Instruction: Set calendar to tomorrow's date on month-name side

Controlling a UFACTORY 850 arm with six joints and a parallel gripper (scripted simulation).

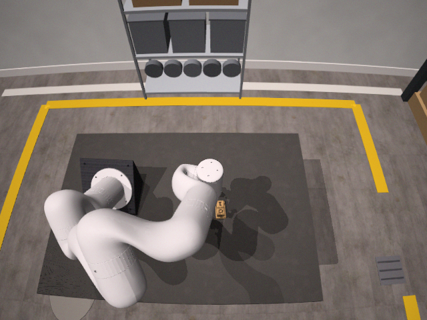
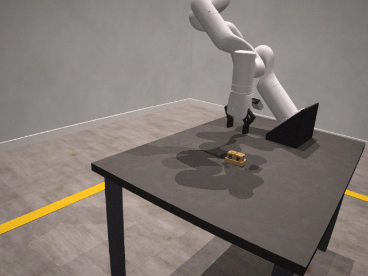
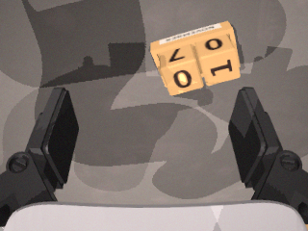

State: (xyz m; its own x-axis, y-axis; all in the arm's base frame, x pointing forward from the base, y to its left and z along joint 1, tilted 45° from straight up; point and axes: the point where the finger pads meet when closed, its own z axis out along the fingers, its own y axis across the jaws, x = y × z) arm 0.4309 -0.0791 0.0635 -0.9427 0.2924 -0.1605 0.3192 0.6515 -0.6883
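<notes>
Right, jaws wide open, nothing in them; I'm above the table (image 1: 261, 148) (image 2: 142, 160) (image 3: 269, 212), with the wooden calendar tray (image 1: 220, 218) (image 2: 234, 162) (image 3: 228, 28) off-centre in my wrist view, not between my fingers. Month side reads as 07, so target's 08. Judging by the 8 on the opposite side, the 7 cube (image 1: 221, 211) (image 2: 230, 155) (image 3: 182, 79) wants a half turn about vertical; leave the 0 cube (image 1: 220, 203) (image 2: 239, 156) (image 3: 220, 68) alone. Square up first, pinch the exposed side faces clear of the neighbour, lift straight past the tray walls, then turn. Check the 8 lands upright; can't confirm that from here. Looks: pale orange wood, black digits, white NOVEMBER label (image 3: 190, 34), both cubes seated side by side, 0 and 1 on top.
</notes>
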